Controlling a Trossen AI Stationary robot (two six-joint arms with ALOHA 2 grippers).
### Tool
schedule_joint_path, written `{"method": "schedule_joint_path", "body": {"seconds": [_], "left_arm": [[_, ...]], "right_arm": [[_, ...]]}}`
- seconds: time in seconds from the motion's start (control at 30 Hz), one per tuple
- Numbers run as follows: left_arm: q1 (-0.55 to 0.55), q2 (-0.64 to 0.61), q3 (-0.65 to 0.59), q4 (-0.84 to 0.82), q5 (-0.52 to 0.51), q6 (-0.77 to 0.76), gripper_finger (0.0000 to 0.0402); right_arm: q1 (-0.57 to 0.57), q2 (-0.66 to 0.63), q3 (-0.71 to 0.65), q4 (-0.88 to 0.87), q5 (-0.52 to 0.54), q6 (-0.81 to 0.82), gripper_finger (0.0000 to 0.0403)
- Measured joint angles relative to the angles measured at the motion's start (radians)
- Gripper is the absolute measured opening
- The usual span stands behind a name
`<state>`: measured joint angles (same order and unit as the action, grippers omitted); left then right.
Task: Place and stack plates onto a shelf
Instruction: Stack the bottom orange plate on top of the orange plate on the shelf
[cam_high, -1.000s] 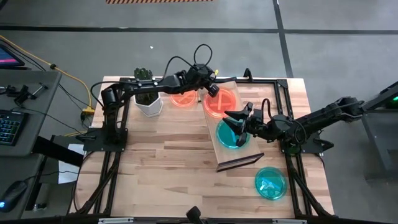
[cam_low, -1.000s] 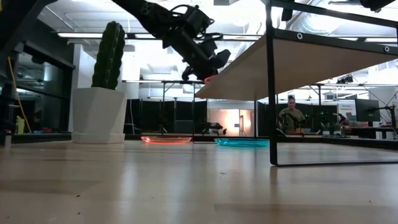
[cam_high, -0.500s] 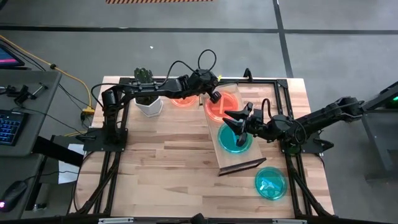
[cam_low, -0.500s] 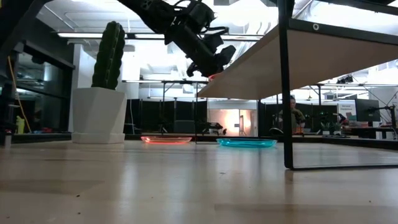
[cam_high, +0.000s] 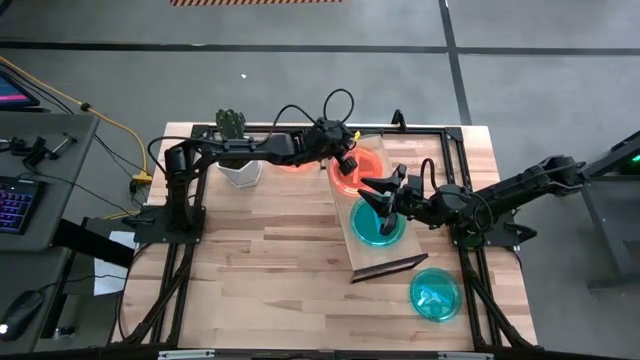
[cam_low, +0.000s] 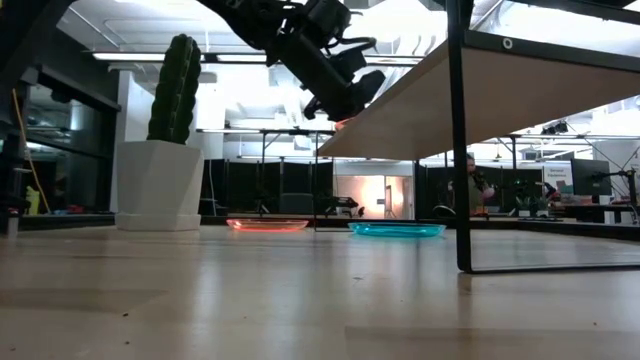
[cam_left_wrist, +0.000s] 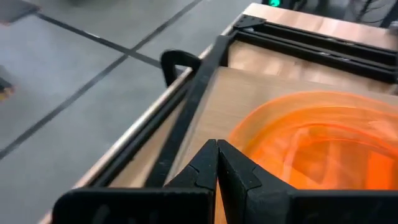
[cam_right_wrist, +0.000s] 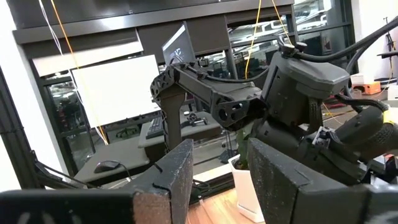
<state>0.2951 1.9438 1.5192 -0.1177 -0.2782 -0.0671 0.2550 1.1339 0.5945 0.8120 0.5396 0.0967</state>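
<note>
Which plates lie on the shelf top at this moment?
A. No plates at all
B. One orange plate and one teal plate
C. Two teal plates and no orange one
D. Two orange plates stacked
B: the high view shows an orange plate at the far end of the shelf and a teal plate beside it, while another teal plate and another orange plate lie on the table.

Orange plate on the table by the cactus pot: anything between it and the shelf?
The left arm lies right over that orange plate, its shut left gripper at the orange plate already on the shelf. The cactus pot stands on the plate's far side from the shelf. Nothing else shows.
</note>
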Motion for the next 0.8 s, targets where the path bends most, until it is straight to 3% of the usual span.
{"method": "schedule_joint_path", "body": {"seconds": [0.23,0.8], "left_arm": [[-0.007,0.0,0.0,-0.039,0.06,-0.018,0.0],[-0.03,0.0,0.0,-0.069,0.053,-0.009,0.0]], "right_arm": [[0.0,0.0,0.0,0.0,0.0,0.0,0.014],[0.0,0.0,0.0,0.0,0.0,0.0,0.014]]}}
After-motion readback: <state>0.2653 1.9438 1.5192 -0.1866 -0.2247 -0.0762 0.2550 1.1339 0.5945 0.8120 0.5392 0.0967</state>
